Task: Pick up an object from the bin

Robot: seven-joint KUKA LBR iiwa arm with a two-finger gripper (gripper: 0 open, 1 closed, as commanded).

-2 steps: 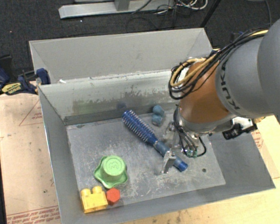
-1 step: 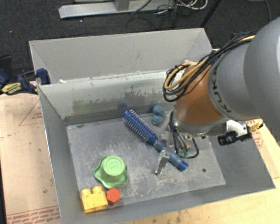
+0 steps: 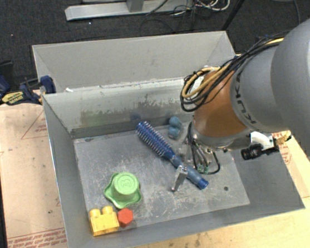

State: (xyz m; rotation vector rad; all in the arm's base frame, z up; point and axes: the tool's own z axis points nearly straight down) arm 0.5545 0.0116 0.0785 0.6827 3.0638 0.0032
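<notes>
My gripper hangs low over the bin floor at the right of the middle, its metal fingertip showing just left of the handle of a blue hairbrush. The brush lies slanted, bristle head toward the upper left and handle end toward the lower right, right beside the fingertip. Two small blue-grey lumps lie by the back wall, just above the brush. Nothing shows between the fingers.
A green cup-like toy lies upside down at the lower left, with a yellow building block and a small red piece near the front wall. The arm's orange cover and cables hang over the bin's right side.
</notes>
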